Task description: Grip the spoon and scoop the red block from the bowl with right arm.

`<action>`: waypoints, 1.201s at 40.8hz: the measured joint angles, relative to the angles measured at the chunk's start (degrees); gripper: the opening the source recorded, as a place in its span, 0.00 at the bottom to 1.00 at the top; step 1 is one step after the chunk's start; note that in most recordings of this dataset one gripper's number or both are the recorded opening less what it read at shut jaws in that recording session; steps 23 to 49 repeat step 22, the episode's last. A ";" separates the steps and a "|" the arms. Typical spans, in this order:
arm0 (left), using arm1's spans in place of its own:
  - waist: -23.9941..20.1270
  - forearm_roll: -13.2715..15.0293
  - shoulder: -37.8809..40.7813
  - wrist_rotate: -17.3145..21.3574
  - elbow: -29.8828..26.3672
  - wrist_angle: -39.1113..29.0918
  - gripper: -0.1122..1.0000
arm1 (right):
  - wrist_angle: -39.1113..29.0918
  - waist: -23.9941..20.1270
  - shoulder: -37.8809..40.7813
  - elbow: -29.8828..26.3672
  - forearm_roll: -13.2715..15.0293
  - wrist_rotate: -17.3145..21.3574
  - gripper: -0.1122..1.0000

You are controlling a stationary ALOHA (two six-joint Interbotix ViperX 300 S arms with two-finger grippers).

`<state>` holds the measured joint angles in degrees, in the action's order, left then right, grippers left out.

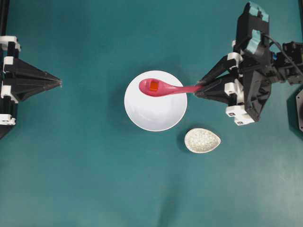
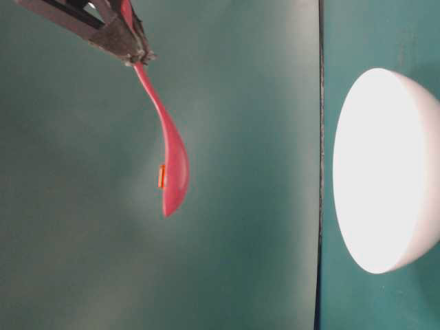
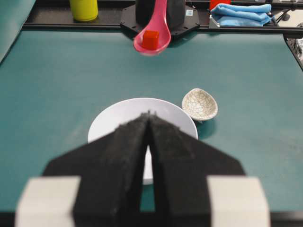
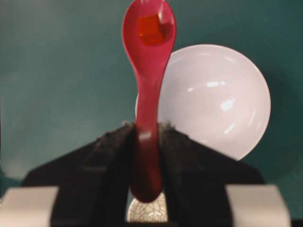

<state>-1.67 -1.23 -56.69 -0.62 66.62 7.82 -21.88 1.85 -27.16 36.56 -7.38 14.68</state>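
Note:
My right gripper [image 1: 199,88] is shut on the handle of the pink-red spoon [image 1: 163,88], which it holds in the air over the white bowl [image 1: 155,113]. The red block [image 1: 154,86] lies in the spoon's scoop. In the right wrist view the spoon [image 4: 147,85] runs up from between the jaws, the block [image 4: 151,29] sits in its scoop, and the bowl [image 4: 218,104] lies below and to the right. The table-level view shows the spoon [image 2: 172,165] well clear of the bowl [image 2: 385,172]. My left gripper [image 1: 59,83] is shut and empty at the left.
A small speckled teardrop dish [image 1: 202,140] sits on the teal table just right of the bowl's front. In the left wrist view a yellow cup [image 3: 84,9] and a blue cloth [image 3: 241,14] lie beyond the table's far edge.

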 measured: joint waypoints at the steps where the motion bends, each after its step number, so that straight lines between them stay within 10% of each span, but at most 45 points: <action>1: 0.00 0.00 0.00 0.00 0.00 0.00 0.10 | 0.00 0.00 0.00 0.00 0.00 0.00 0.32; 49: 0.00 0.09 0.00 -0.18 -0.09 0.00 0.10 | -0.88 0.00 -0.09 0.00 0.09 -0.35 0.32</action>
